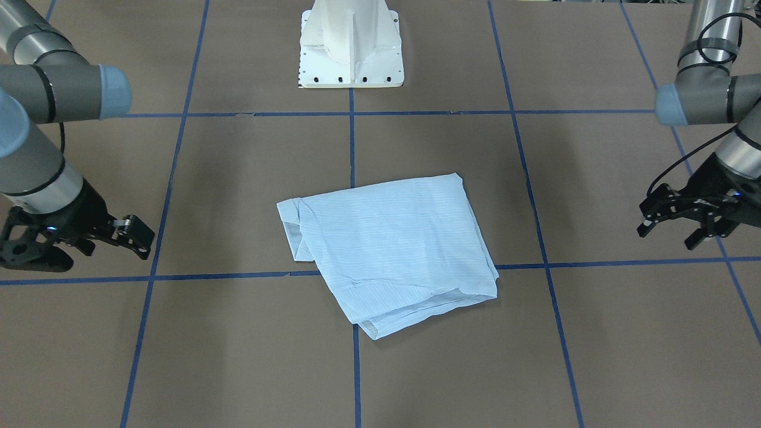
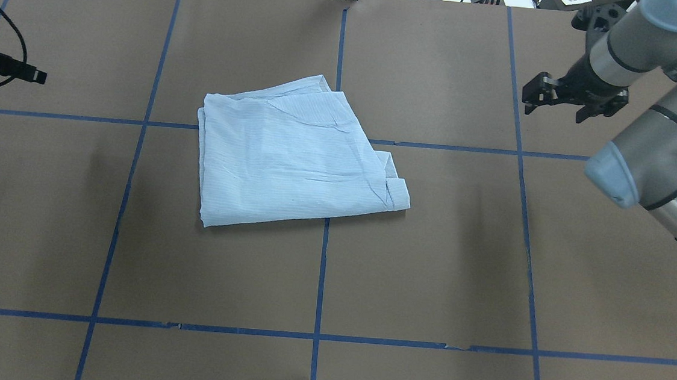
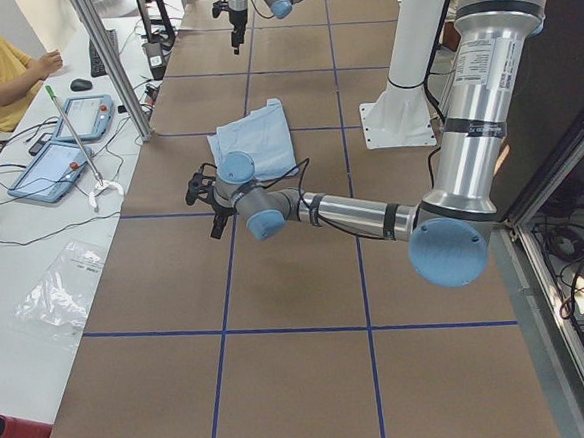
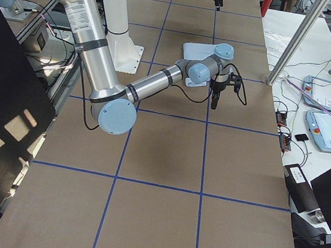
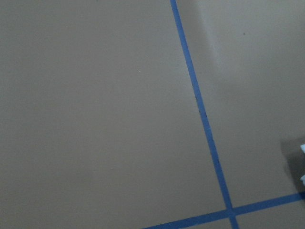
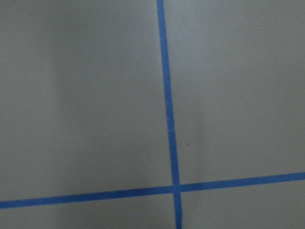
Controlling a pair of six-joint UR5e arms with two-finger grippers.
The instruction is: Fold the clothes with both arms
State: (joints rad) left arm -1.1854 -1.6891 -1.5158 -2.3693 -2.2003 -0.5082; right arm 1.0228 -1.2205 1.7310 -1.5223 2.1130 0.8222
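From the operators' side, the white metal pedestal base stands at twelve o'clock of the light-blue striped shirt. The shirt lies folded in a rumpled, rough rectangle mid-way along the brown table, across blue tape lines. The black left claw hangs open at three o'clock and the black right claw open at nine, both well apart from it.

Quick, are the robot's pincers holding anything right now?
Left pincer: open, holding nothing.
Right pincer: open, holding nothing.
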